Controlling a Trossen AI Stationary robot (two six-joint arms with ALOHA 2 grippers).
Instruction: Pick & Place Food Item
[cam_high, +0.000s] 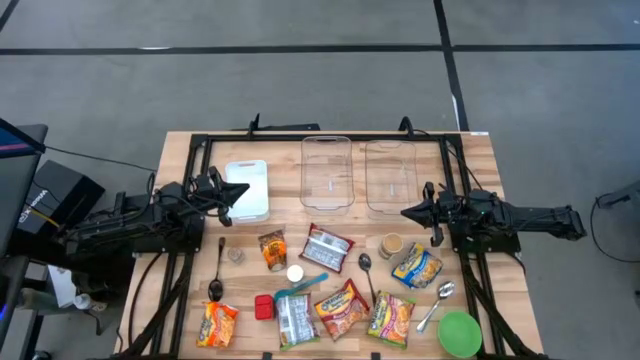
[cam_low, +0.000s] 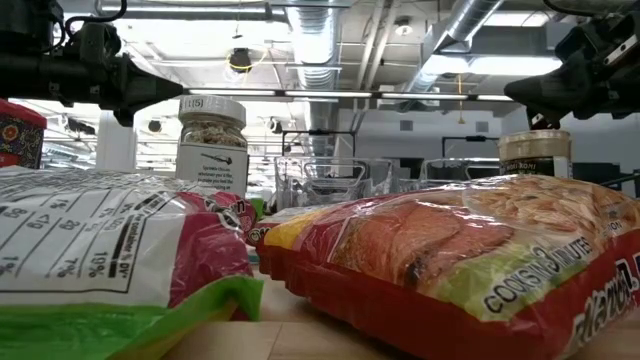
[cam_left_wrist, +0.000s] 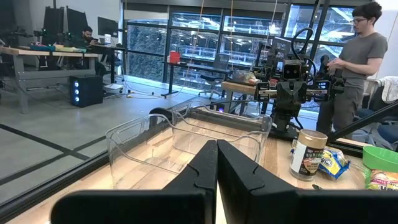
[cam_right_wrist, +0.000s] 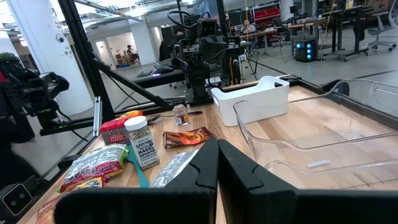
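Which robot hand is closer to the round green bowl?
Right. The right gripper hangs shut over the table's right side, with the round green bowl in the near corner below it. The left gripper, also shut, is far across the table.

arms: I see both matte black, jointed, with black cables trailing off
left gripper (cam_high: 237, 190): black, pointed fingers
right gripper (cam_high: 408, 212): black too, screws probably present, too small to confirm

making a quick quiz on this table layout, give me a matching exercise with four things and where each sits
Things:
1. green bowl
2. white container
3. red box
4. left gripper

Descriptions:
A. shut, beside the white container
B. table's front right corner
C. back left, next to the clear bins
D. front row, left of the silver packet

Pairs: 1-B, 2-C, 3-D, 4-A
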